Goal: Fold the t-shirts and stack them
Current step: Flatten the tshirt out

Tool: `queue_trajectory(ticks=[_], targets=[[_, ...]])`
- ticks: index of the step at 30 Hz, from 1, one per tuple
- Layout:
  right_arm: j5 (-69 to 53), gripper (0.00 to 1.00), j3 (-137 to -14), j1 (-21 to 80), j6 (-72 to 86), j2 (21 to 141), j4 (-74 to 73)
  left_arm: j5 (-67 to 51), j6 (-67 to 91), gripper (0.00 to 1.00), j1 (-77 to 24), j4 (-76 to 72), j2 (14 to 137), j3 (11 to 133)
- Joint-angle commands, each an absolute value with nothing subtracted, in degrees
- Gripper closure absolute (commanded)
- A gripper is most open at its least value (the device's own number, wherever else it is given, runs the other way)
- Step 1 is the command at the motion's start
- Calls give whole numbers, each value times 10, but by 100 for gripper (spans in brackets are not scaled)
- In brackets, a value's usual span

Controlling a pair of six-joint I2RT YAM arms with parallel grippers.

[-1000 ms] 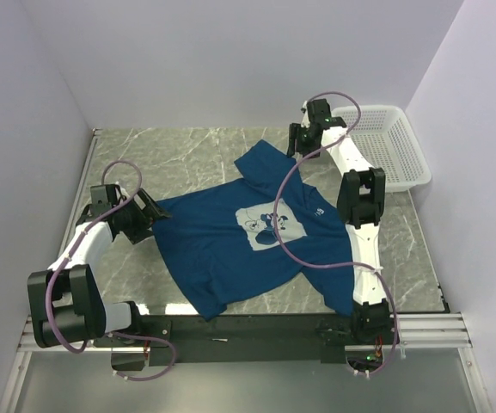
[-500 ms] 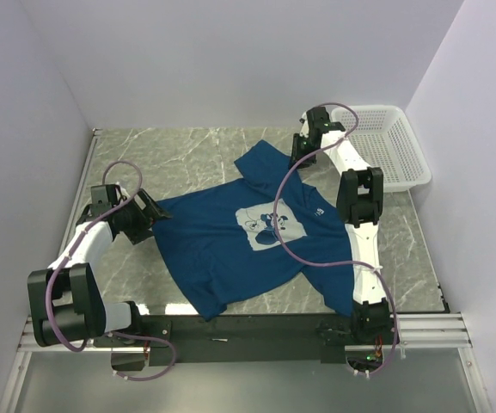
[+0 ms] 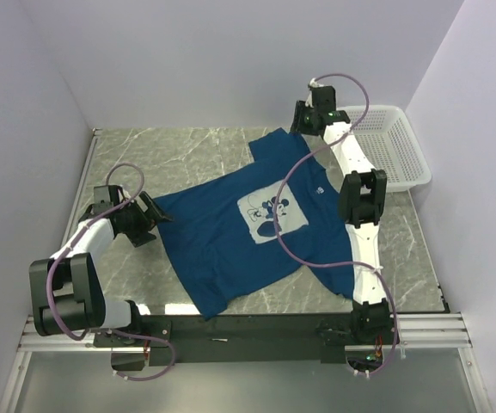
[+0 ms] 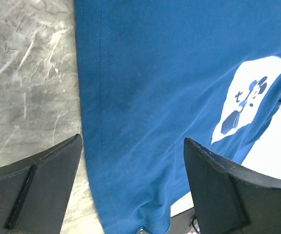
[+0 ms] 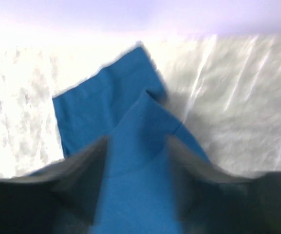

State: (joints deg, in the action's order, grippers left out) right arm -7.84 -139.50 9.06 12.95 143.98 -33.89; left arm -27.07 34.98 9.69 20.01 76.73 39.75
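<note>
Seen from above, your right gripper (image 3: 305,120) now sits farther back than a second ago, close to the rear wall. It has carried a far edge of the dark blue t-shirt (image 3: 230,245) with it. The cloth, which was rumpled under that arm, is now drawn out longer across the marble table (image 3: 179,155), and its pale mouse print (image 3: 267,213) has shifted toward the back. That reads as spreading the garment flat, so folding has not yet begun. The right wrist view is blurred, but blue cloth rises up between the two dark fingers, and you cannot tell whether that gripper is clamped on the shirt or letting go of it. Your left gripper (image 3: 150,215) is at the shirt's bottom hem and has hardly moved. In its wrist view the fingers (image 4: 43,187) stand wide apart with cloth running between them, and they do not pinch it. The count is one t-shirt, lying mid-table between the two arms, one print, two grippers, and one white mesh basket (image 3: 394,142) in the far right corner, with nothing visible inside it.
</note>
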Motion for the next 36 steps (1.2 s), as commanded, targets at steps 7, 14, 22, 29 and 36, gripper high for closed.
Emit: queue_trajectory(ticks=[7,14,22,29,36], targets=[[-234,22,-1195,72,-112,1197,-323,-277,377,10,96,192,746,382],[-434,23,-744,75,-659,879,-588,-224,431,17,56,257,737,371],[-298,23,-442,88,-673,584,-600,-236,516,18,-52,279,622,326],[-197,25,-316,136,-556,535,-491,-126,737,20,-254,328,537,274],[-145,25,-314,142,-500,577,-421,-67,823,29,-406,340,638,293]])
